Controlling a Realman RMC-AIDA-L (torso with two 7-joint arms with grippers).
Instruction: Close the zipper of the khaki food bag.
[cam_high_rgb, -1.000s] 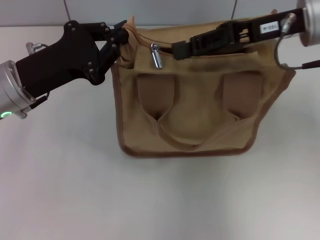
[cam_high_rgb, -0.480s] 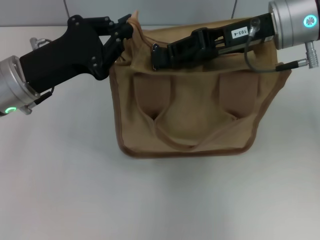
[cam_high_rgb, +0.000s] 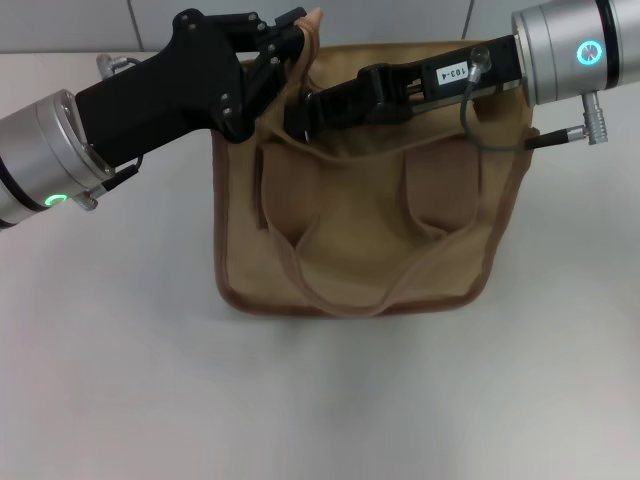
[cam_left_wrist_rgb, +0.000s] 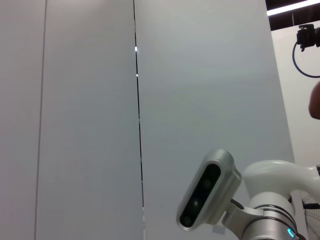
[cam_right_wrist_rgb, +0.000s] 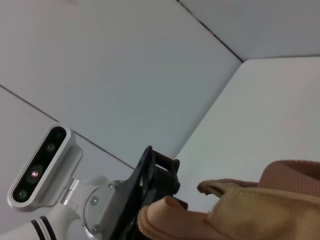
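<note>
The khaki food bag (cam_high_rgb: 370, 230) lies on the white table with its strap patches and looped handle facing up. My left gripper (cam_high_rgb: 297, 35) is shut on the bag's tan end tab (cam_high_rgb: 314, 22) at its top left corner and lifts it. In the right wrist view the left gripper's fingers (cam_right_wrist_rgb: 155, 172) hold the same tab (cam_right_wrist_rgb: 172, 215). My right gripper (cam_high_rgb: 296, 117) reaches along the bag's top edge to the zipper's left end, fingers part open there. The zipper line and its silver pull tab are mostly hidden under the right gripper.
The white table (cam_high_rgb: 120, 380) spreads around the bag, with a grey panelled wall (cam_high_rgb: 400, 15) behind it. The left wrist view shows only the wall and the right arm's wrist camera (cam_left_wrist_rgb: 207, 195).
The right gripper and the bag's top have shifted left. The right gripper has moved left over the silver pull tab, which showed one second ago and is now mostly covered. The left gripper lifted the corner tab.
</note>
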